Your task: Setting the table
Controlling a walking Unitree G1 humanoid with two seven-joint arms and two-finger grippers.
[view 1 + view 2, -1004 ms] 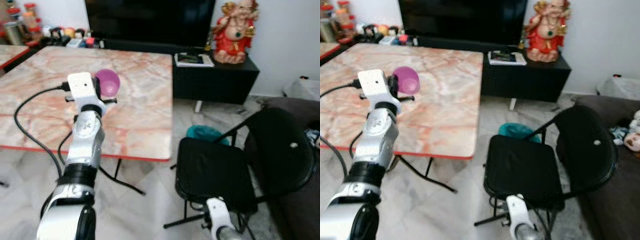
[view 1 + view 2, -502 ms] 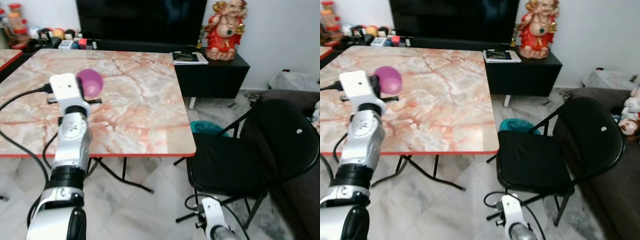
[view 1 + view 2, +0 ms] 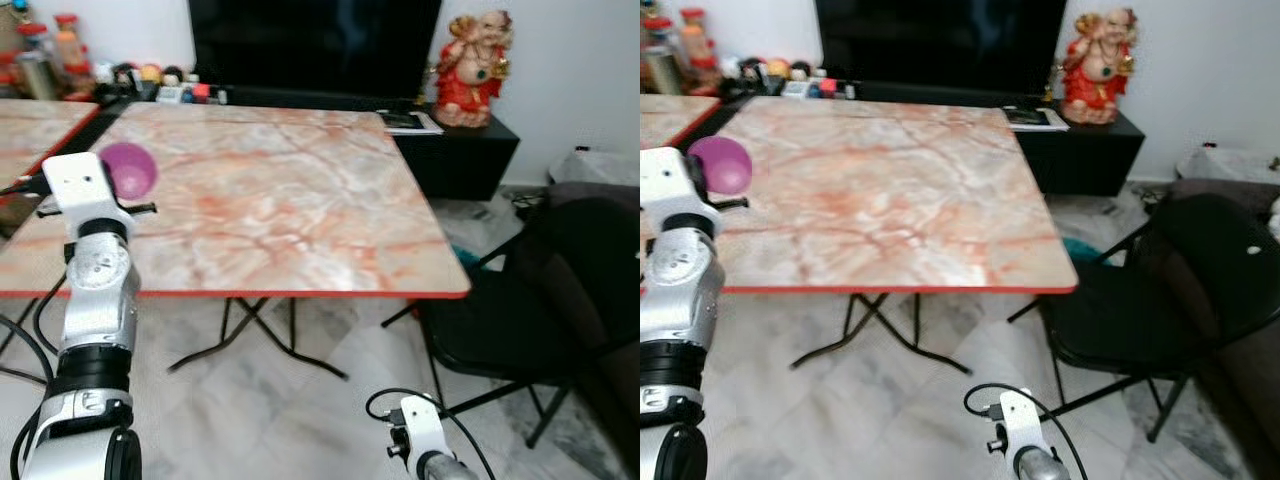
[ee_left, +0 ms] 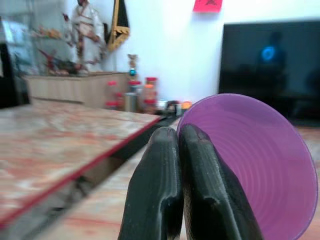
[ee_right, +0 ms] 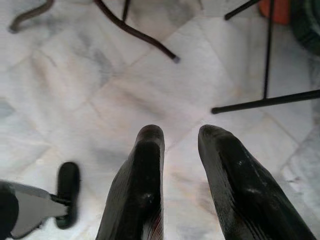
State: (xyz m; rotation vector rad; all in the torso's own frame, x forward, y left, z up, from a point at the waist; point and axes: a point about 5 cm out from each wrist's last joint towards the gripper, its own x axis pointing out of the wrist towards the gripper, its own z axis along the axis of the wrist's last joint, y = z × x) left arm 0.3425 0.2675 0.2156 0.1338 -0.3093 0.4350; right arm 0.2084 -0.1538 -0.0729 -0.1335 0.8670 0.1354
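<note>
Two silver arms frame the scene. On the robot's left, the raised left arm holds the left tool [image 4: 180, 145] above the near left corner of the desk [image 3: 290, 200], a square folding one with a pink marble-patterned top and a red edge. Its two black fingers [image 4: 155, 190] are pressed together on the rim of a round purple plastic bowl [image 3: 128, 168], which is tilted on its side with the open face turned toward the wrist camera, lifted off the marble top. A second desk [image 3: 35, 115] with the same marble top stands just beside the first on the far left. Behind both, small jars and bottles [image 3: 60, 55] line a low black cabinet [image 3: 455, 150] under a large dark television screen [image 3: 315, 45]. Farther right on that cabinet lie flat books [image 3: 410, 122], and beside them stands a red and gold figurine [image 3: 475, 65]. A black folding chair [image 3: 540, 300] stands near the desk's right edge, on the pale marble floor [image 3: 300, 410]. Low on the right, the right arm hangs down, its right tool [image 5: 180, 137] pointing at the floor with the fingers slightly parted and gripping nothing.
</note>
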